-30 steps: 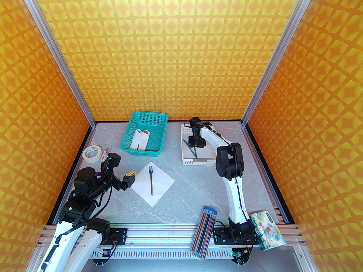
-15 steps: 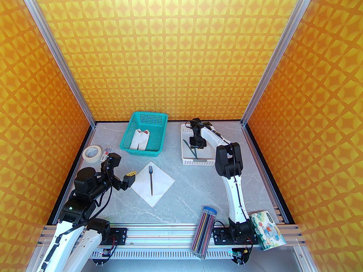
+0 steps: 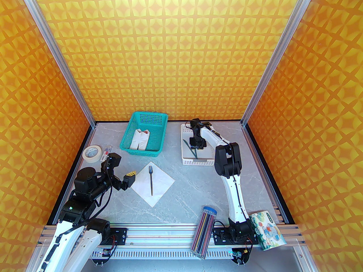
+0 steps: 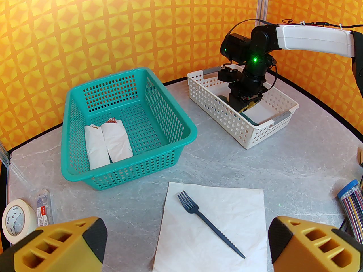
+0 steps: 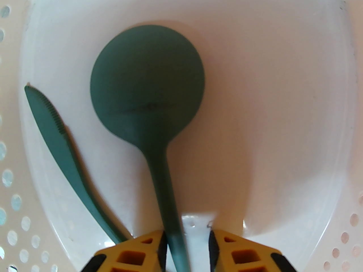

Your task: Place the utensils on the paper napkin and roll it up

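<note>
Narrow jaws of the right gripper (image 5: 187, 245) straddle the spoon (image 5: 147, 95) handle, which runs straight ahead in the white basket (image 5: 11, 180), a gap on one side; the left gripper (image 4: 187, 237) gapes wide

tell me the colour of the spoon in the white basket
Dark teal green; the spoon shows best in the right wrist view.

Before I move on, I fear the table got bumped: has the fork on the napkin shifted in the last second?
No. The fork lies on the same line across the paper napkin, tines toward the teal basket, as before.
</note>
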`<state>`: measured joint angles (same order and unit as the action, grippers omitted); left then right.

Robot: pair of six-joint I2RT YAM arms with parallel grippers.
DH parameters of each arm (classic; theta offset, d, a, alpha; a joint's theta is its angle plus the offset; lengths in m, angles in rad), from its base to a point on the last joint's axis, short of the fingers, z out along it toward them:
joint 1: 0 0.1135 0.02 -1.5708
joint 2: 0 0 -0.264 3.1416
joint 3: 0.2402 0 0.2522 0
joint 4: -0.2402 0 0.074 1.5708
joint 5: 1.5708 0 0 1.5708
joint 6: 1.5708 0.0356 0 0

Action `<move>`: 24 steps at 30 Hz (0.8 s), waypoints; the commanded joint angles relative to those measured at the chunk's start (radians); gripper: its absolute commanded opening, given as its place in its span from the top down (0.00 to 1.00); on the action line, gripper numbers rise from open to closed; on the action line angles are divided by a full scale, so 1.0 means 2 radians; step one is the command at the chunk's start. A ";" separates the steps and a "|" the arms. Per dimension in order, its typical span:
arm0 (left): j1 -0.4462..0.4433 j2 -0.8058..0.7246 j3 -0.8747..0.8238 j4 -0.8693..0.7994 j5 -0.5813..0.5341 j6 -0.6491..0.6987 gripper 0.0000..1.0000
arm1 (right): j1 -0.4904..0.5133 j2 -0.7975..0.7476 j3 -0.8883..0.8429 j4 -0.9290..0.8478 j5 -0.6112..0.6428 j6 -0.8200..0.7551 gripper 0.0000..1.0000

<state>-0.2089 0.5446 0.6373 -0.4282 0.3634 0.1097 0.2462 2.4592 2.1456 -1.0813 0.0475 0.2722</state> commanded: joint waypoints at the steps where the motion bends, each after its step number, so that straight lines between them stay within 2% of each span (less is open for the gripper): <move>1: -0.001 0.002 -0.001 0.009 0.010 -0.001 0.01 | -0.001 0.023 0.009 -0.021 -0.003 -0.012 0.71; 24: -0.001 0.005 -0.007 0.013 0.010 0.001 0.01 | -0.001 0.033 0.025 -0.047 -0.024 -0.036 0.84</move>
<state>-0.2089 0.5529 0.6373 -0.4282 0.3637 0.1097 0.2462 2.4817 2.1891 -1.1225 0.0189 0.2176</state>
